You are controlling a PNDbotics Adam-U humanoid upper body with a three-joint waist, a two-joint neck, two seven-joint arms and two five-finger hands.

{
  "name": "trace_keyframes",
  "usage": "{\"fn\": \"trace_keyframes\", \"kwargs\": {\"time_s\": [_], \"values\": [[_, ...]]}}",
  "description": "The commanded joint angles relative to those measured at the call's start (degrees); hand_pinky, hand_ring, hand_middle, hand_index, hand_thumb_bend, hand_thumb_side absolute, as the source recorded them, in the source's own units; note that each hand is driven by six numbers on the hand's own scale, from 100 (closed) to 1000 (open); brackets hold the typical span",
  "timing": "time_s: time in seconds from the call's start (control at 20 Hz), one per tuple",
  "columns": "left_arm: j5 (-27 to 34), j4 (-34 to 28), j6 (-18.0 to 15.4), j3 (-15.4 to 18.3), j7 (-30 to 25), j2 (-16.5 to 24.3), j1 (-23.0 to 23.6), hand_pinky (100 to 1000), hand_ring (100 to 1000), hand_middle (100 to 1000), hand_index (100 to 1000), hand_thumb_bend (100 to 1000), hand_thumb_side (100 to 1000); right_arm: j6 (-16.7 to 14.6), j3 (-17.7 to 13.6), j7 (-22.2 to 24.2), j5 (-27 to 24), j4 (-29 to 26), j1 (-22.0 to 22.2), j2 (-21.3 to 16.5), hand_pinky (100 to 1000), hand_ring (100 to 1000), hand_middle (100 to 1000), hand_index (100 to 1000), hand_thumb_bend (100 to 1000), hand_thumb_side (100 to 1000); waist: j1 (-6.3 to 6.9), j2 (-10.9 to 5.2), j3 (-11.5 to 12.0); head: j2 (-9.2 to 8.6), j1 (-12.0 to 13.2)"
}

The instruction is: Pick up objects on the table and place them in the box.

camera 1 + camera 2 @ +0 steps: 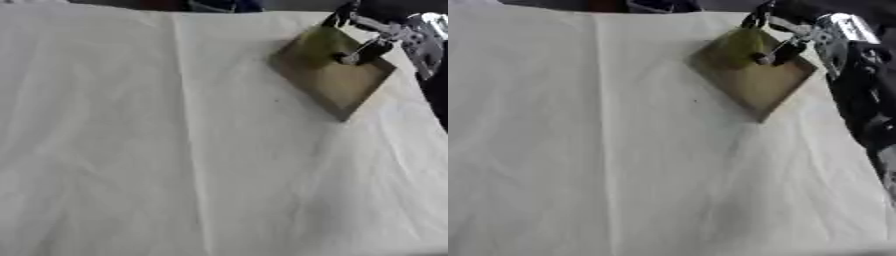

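Observation:
A flat brown cardboard box (337, 85) lies on the white cloth at the far right, turned corner-on like a diamond. My right hand (372, 47) comes in from the upper right corner and hangs over the box's far half, black with silver parts. Beside the hand, the box's far left part has a yellow-green tint (313, 46); I cannot make out whether that is an object. No loose object shows on the cloth. My left hand is out of view.
The white tablecloth (175, 150) fills nearly the whole view, with a long crease running front to back left of centre. My right forearm (859, 95) runs down the right edge. Dark shapes show beyond the table's far edge.

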Motion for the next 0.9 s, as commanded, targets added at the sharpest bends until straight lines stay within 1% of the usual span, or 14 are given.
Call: {"fn": "trace_keyframes", "kwargs": {"time_s": [0.05,0.3,0.55,0.75,0.9], "values": [[-0.31,-1.20,-0.02,0.57,0.32,1.30,-0.13,501,587,606,728,100,260,0.68,-1.52,-1.61,-1.40,-5.69,-0.48,-3.78,687,732,719,837,355,100,0.18,-1.45,-0.07,-0.41,0.15],[-0.50,-1.20,0.07,0.61,0.65,1.50,0.04,502,587,606,728,100,257,2.45,-3.52,-3.29,-6.46,-16.12,1.66,-6.83,684,726,720,839,346,100,0.08,-2.02,-0.43,0.05,0.38],[-0.73,-1.20,0.15,0.60,0.98,1.78,0.18,502,587,606,728,100,252,5.13,-4.62,-4.27,-12.60,-26.52,5.71,-10.15,686,717,729,843,345,100,-0.02,-2.64,-0.70,0.71,1.09],[-0.87,-1.20,0.15,0.52,1.20,2.04,0.20,503,588,606,728,100,245,7.88,-4.99,-5.92,-17.01,-34.83,9.19,-12.09,684,709,729,842,338,100,0.05,-3.02,-0.79,1.30,1.58],[-1.00,-1.20,0.01,0.38,1.50,2.36,0.15,505,589,607,729,100,233,10.75,-5.05,-8.75,-20.13,-40.88,11.76,-13.17,682,704,727,836,345,100,0.31,-3.34,-0.70,1.79,1.95]]}}
